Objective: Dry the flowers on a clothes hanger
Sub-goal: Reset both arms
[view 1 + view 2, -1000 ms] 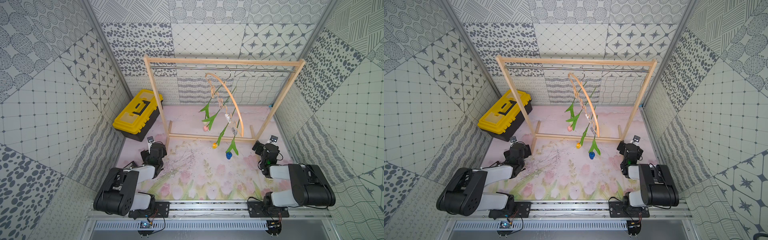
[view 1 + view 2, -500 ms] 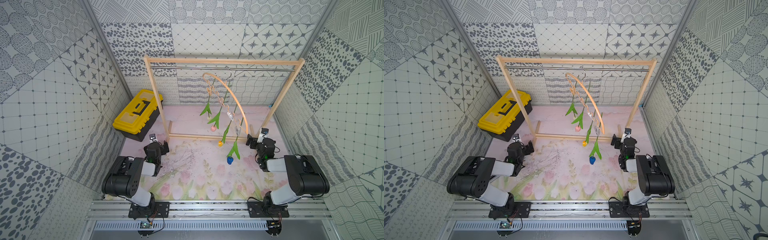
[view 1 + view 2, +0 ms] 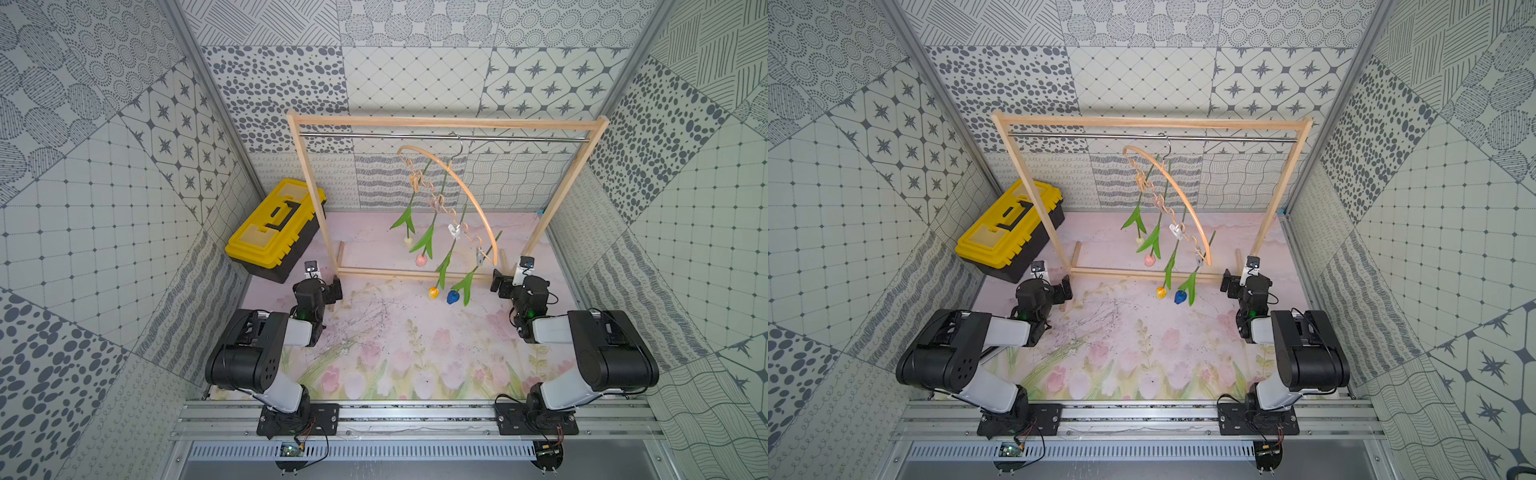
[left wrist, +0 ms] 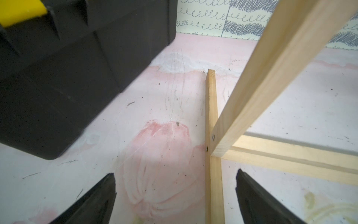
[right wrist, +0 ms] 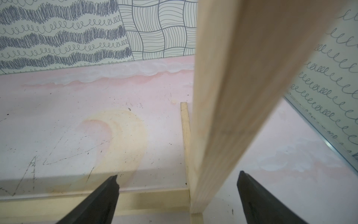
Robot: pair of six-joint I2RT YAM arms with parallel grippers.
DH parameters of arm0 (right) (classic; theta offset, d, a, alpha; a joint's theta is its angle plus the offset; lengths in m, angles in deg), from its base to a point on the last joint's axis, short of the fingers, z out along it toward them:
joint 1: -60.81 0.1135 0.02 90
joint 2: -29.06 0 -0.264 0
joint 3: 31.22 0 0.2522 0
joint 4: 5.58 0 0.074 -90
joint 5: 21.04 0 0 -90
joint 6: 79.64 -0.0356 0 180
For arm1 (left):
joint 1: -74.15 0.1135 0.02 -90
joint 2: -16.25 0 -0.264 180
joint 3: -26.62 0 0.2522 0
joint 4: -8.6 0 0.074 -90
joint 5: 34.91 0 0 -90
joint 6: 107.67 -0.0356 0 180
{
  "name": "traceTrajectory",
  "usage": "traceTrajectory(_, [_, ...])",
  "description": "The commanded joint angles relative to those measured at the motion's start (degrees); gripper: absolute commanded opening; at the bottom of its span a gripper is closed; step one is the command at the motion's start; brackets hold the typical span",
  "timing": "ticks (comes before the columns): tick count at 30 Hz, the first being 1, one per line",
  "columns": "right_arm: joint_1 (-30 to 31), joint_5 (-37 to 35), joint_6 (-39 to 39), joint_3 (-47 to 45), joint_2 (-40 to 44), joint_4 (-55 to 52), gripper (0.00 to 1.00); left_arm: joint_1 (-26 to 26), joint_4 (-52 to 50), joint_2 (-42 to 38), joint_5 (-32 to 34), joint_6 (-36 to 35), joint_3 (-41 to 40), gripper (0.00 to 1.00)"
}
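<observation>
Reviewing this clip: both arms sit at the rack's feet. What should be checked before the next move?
1. Left pincer open, frame foot between its fingers: ok.
2. Right pincer open, frame upright between its fingers: ok.
3. Hook of the clothes hanger over the metal rod: ok.
4. Four flowers clipped to the hanger, heads down: ok.
5. Hanger hanging motionless: cannot tell.
6. Toolbox apart from the left pincer: ok.
</observation>
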Motion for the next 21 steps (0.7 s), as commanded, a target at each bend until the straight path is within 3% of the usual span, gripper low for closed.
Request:
traceTrajectory(1, [0.37, 0.52, 0.84, 1.32, 0.39, 0.39, 1.0, -0.39, 1.56, 0.23, -1.81, -2.24, 0.51, 0.99])
traceTrajectory(16, [0.52, 0.41, 0.9, 1.42, 0.34, 0.18, 1.0, -0.38, 1.42, 0.14, -1.72, -2.16, 0.59, 0.99])
traceTrajectory(21, [0.96, 3.84, 2.99, 2.38, 0.14, -1.35, 1.0, -1.04, 1.63, 0.28, -1.81, -2.95, 0.51, 0.99])
